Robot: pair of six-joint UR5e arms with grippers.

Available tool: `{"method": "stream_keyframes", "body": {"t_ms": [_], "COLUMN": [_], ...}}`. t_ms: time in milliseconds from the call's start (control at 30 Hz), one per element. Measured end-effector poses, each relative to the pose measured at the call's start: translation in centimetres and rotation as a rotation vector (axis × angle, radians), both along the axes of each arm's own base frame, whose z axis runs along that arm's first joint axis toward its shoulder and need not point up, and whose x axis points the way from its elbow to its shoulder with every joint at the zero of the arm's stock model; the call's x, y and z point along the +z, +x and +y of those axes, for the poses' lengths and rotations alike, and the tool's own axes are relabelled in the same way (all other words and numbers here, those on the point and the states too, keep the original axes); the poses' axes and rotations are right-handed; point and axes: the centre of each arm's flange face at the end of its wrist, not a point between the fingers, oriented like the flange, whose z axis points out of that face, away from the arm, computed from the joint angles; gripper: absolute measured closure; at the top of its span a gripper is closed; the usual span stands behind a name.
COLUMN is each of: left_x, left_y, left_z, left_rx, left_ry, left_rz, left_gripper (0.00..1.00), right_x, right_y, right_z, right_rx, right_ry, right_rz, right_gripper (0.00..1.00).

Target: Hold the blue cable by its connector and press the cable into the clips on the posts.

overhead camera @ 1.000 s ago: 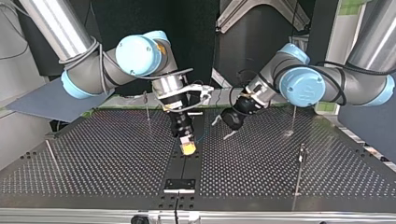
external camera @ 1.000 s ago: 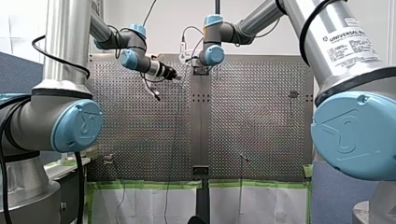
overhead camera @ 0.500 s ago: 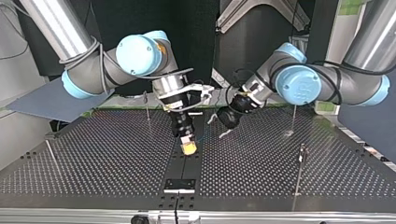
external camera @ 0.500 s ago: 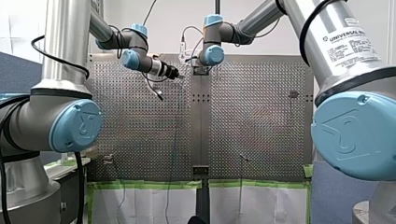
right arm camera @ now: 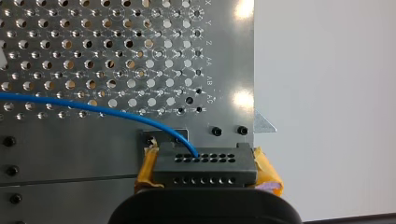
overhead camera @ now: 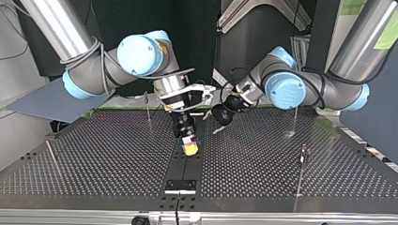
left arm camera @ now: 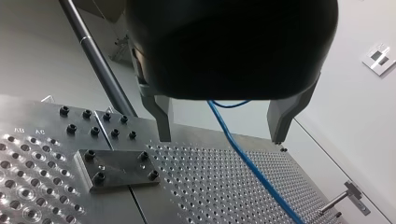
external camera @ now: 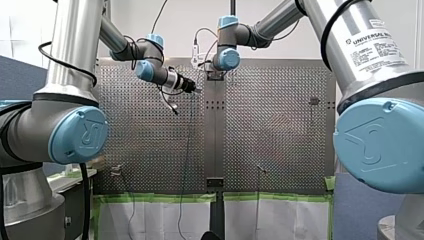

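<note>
Over the central strip of the perforated metal surface [overhead camera: 117,159]: my right gripper [overhead camera: 189,148], yellow pads clamped on the dark grey multi-hole connector block [right arm camera: 205,163]. Thin blue cable [left arm camera: 247,161] leading from connector across surface, seen between metal fingers of my left black gripper [left arm camera: 220,136], spread apart, clear of cable.

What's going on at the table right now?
My right gripper is shut on the connector, held between its yellow pads, with the blue cable leading out over the perforated table. My left gripper is open, the cable running between its fingers ungripped. No view shows the cable in a post's clip.
</note>
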Motion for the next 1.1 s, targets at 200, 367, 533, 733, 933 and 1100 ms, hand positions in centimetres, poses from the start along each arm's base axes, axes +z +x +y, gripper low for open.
{"method": "stream_keyframes", "body": {"t_ms": [200, 367, 533, 733, 933, 1100], "left_x": [0.3, 1.4, 2.3, 2.4, 2.4, 2.5], "left_y": [0.3, 1.0, 1.3, 1.3, 1.3, 1.3], "left_z": [-0.1, -0.4, -0.7, -0.8, -0.9, -1.2], "left_rx": [0.003, 0.003, 0.0, 0.001, 0.007, 0.002], "left_ry": [-0.019, -0.058, -0.082, -0.086, -0.087, -0.092], "left_rz": [-0.01, -0.038, -0.048, -0.047, -0.052, -0.062], "left_gripper": [0.0, 0.0, 0.0, 0.0, 0.0, 0.0], "right_x": [0.0, 0.0, -0.1, -0.2, -0.2, -0.3], "right_y": [0.0, 0.1, 0.2, 0.2, 0.2, 0.1], "right_z": [0.0, 0.1, 0.2, 0.2, 0.1, 0.0], "right_rx": [0.0, 0.003, 0.005, 0.006, 0.004, 0.003], "right_ry": [0.001, 0.0, 0.0, 0.001, 0.002, 0.002], "right_rz": [0.0, 0.001, 0.002, 0.003, 0.004, 0.003], "right_gripper": [1.0, 1.0, 1.0, 1.0, 1.0, 1.0]}}
